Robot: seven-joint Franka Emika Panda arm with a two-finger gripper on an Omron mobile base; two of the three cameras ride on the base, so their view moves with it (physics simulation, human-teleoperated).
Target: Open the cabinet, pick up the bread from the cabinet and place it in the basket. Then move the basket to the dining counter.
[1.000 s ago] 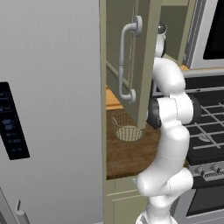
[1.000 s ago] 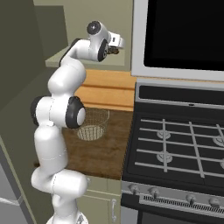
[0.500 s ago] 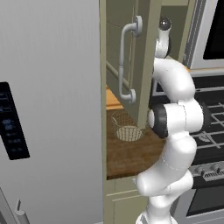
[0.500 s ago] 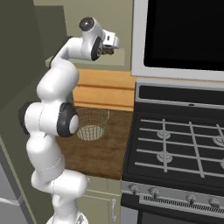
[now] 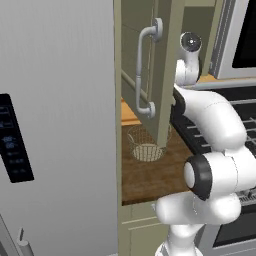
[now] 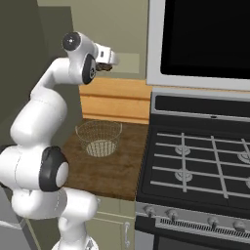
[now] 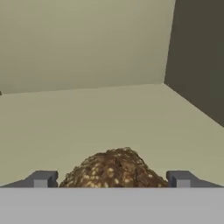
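Observation:
The cabinet door [image 5: 163,75] with its silver bar handle [image 5: 143,70] stands swung open. Lifted off the pale cabinet floor [image 7: 109,118] is the bread [image 7: 114,168], a brown seeded lump. My gripper [image 7: 110,180] is closed, with one fingertip [image 7: 41,179] on each side of the bread and no gap at either. From the right base view, the gripper [image 6: 109,62] holds the bread [image 6: 103,68] at its tips. The wire basket [image 6: 99,138] sits on the wood worktop below, also seen as the basket [image 5: 145,145] under the door. The dining counter is out of view.
A big grey fridge [image 5: 55,125] stands to the left. The stove [image 6: 195,161] with its burners sits right of the worktop [image 6: 117,166], and a black microwave [image 6: 205,39] hangs above it. The open door hangs close beside my arm.
My arm has folded back and down and the hand has drawn back with the bread. The jaws have stayed closed on the bread. Basket and door have not moved.

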